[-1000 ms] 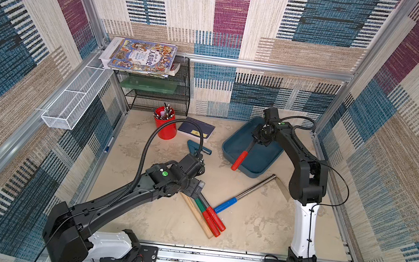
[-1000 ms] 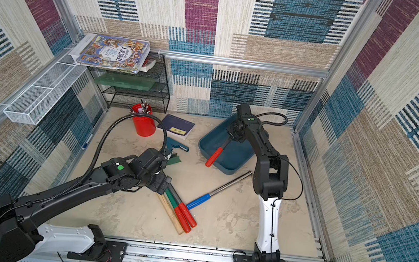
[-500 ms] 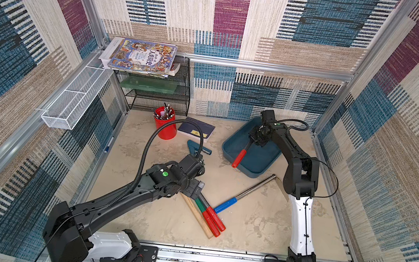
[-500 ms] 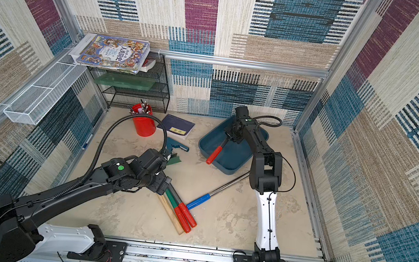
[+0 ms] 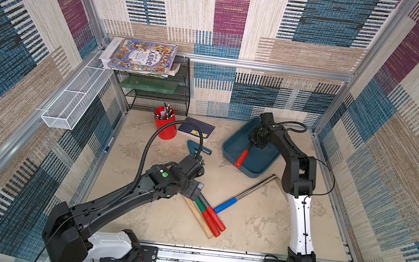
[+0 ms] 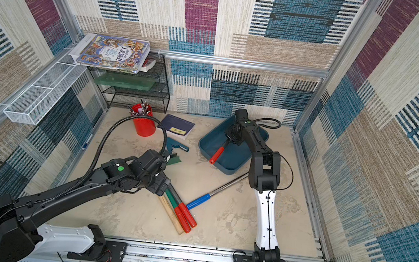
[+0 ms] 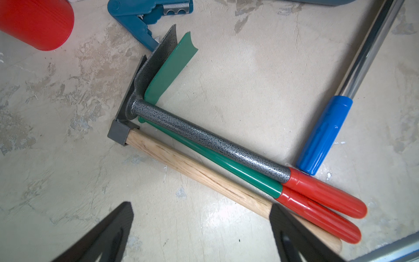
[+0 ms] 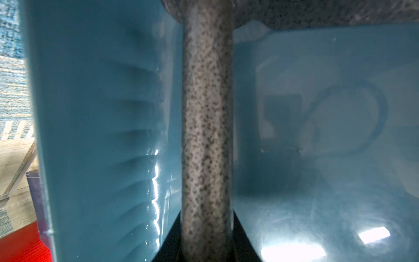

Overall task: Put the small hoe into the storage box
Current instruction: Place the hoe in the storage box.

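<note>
One small hoe (image 5: 242, 157) clamped by its speckled shaft in the closed right fingers (image 8: 172, 249), tilted inside the one storage box (image 5: 248, 174) at centre right, red grip toward the box's lower-left rim. Left fingers (image 7: 102, 236) spread wide, holding nothing, above three tools side by side at lower centre: grey hoe (image 7: 204, 138), green hoe (image 7: 226, 166), wooden handle (image 7: 192, 170). Just beside their red grips, one blue-handled rod (image 5: 247, 191), tip near the box's lower edge. At upper centre one red cup (image 5: 165, 128), one notebook (image 5: 197, 130), one blue stapler (image 5: 199, 149). Open bench (image 5: 258, 227) at lower right.
</note>
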Tool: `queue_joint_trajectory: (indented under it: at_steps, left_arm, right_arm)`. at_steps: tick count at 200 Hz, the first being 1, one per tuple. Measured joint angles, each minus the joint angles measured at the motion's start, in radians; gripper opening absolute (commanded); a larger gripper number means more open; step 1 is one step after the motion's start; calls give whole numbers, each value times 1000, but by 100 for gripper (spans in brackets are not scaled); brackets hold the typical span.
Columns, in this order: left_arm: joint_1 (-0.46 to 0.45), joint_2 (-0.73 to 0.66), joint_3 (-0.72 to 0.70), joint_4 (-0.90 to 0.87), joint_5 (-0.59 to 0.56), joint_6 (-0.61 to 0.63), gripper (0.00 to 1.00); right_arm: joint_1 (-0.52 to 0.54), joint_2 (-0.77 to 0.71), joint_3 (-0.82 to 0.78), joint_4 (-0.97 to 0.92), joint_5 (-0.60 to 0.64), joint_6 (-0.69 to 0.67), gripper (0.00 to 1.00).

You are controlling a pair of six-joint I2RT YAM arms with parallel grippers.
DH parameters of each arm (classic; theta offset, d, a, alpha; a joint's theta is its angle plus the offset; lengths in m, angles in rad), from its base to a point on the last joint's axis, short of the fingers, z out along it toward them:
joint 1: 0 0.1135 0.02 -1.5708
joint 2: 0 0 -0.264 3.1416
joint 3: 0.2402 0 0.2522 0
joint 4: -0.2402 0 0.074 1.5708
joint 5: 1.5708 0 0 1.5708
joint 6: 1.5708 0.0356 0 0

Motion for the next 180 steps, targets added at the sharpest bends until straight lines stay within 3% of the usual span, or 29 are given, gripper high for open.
queue_joint_trajectory:
  at_steps: [36, 71, 89, 180]
  left_arm:
    - [0, 0, -8, 0, 0, -2, 98]
    - [0, 0, -13, 0, 3, -3, 98]
    - [0, 0, -13, 0, 3, -3, 99]
    - [0, 2, -19, 1, 24, -3, 100]
  right_arm:
    - [0, 2, 0, 6, 9, 4, 18]
    - [-3, 7, 3, 16, 11, 8, 31]
    - [-5, 11, 3, 20, 10, 18, 49]
    - [3, 1, 3, 45, 6, -2, 91]
